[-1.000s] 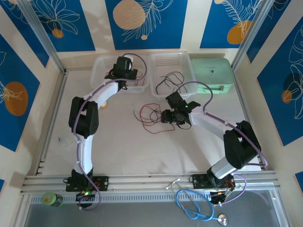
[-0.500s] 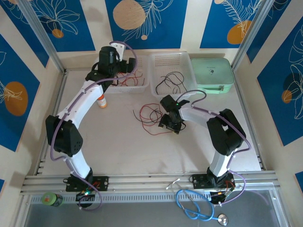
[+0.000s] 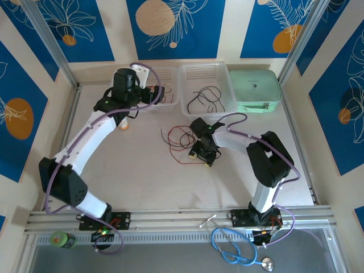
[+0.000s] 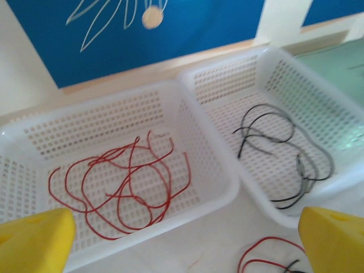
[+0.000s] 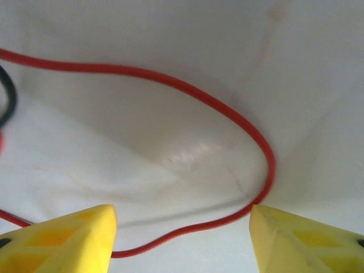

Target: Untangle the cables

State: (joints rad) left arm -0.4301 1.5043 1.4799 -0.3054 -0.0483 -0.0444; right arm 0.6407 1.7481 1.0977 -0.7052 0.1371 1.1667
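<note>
Top view: left arm [image 3: 94,128] goes from its near-left base out to an elbow at the left, then stretches far and right, with the wrist up over the left basket [image 3: 170,107]. The left gripper [image 3: 152,94] hangs above that basket; its opening is hard to read here. Right arm [image 3: 267,162] rises from its near-right base, folds at the elbow and reaches left with the wrist pitched down. The right gripper [image 3: 205,155] is low over the table [image 3: 142,170], at the near-right edge of the loose tangle [image 3: 179,138] of red and black cables mid-table. Black cables [image 3: 205,98] lie in the right basket [image 3: 187,71], with a mint case [image 3: 256,91] just right of it. Left wrist view: left gripper [image 4: 183,242] is spread wide, yellow fingertips [image 4: 34,239] at both frame edges, nothing between them, touching nothing. Under it, red cables [image 4: 122,187] lie looped in the left basket [image 4: 210,187] and black cables [image 4: 284,159] in the right basket [image 4: 227,85]. A bit of the tangle [image 4: 264,259] shows on the table nearer. Right wrist view: right gripper [image 5: 182,239] has its fingertips [image 5: 62,239] apart, close above the white table [image 5: 170,34]. A red cable [image 5: 131,70] loops on the table and runs between the tips, right next to one tip; it is not pinched, and contact can't be told. A black cable bit [image 5: 10,99] sits at the frame edge.
</note>
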